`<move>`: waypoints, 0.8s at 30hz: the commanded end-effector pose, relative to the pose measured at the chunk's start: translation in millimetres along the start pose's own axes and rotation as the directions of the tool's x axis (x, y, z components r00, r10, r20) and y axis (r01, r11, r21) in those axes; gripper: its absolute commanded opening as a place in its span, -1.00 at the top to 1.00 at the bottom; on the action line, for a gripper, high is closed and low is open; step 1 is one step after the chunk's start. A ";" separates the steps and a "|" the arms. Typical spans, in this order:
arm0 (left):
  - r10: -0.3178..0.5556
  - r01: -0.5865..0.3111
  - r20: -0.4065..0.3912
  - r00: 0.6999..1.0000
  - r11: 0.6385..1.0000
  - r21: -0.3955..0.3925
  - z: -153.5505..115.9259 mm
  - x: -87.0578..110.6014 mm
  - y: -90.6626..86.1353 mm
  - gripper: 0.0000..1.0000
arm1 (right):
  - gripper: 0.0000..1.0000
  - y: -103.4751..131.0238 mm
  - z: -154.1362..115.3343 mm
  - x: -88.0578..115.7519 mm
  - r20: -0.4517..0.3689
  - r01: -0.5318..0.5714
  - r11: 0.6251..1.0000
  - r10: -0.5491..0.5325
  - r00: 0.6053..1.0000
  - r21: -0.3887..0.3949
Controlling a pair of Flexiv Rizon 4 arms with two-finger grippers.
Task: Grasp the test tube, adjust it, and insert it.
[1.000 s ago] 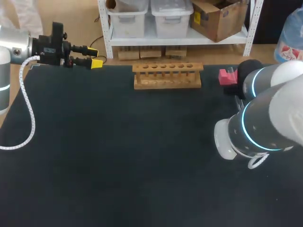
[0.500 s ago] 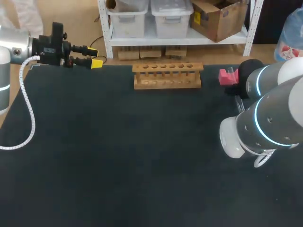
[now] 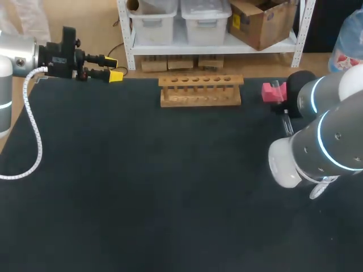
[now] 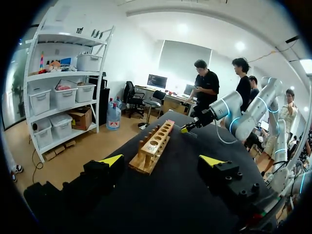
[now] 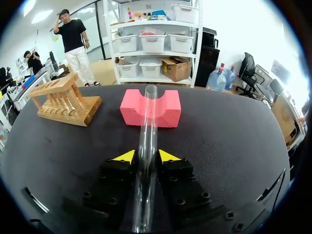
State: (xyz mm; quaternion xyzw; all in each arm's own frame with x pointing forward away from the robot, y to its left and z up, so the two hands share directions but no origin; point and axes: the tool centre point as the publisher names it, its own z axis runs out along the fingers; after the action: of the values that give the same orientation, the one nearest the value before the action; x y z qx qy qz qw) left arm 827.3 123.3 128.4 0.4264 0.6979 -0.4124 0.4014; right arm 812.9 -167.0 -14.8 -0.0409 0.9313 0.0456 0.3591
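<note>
Two arms work over a dark bench (image 3: pixel 142 181). From above, the left arm (image 3: pixel 17 62) sits at the far left corner. Its left pincer (image 3: pixel 112 68) points along the far edge toward a wooden test tube rack (image 3: pixel 200 90). A pink foam block (image 3: pixel 271 92) lies near the rack's right end. The right arm (image 3: pixel 323 141) hides its own pincer here. A thin clear sliver beside the block is probably the test tube (image 3: pixel 287 121).

From the left wrist, the left pincer is released, fingers wide apart and bare, with the rack ahead of it on the bench.

From the right wrist, the right pincer (image 5: pixel 146 157) is clenched on the test tube, one yellow tip pressed to each side. The tube runs ahead along the fingers, and its open end reaches the notch of the pink foam block. Whether glass touches foam I cannot tell. The rack stands apart, beside the block.
</note>
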 end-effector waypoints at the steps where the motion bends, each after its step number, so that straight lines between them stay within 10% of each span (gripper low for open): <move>1: 0.003 -0.003 0.003 1.000 1.000 0.001 0.1 0.9 0.8 -1.00 | 0.49 -2.0 -0.6 -1.6 -0.007 0.000 0.999 0.000 1.000 -0.044; 7: 0.003 -0.003 0.003 1.000 1.000 0.001 0.1 0.9 0.8 -1.00 | 1.00 -1.6 -1.0 -1.3 -0.015 -0.004 1.000 0.004 1.000 -0.030; 24: 0.003 -0.003 0.003 1.000 1.000 0.001 0.1 0.9 0.8 -1.00 | 1.00 1.7 -9.0 -6.4 0.006 -0.059 0.998 0.059 0.998 0.029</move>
State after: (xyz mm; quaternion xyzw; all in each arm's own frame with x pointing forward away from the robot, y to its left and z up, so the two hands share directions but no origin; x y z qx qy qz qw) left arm 827.3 123.3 128.4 0.4264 0.6979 -0.4124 0.4014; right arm 815.7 -170.7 -8.0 -0.0140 0.9315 0.0568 0.3590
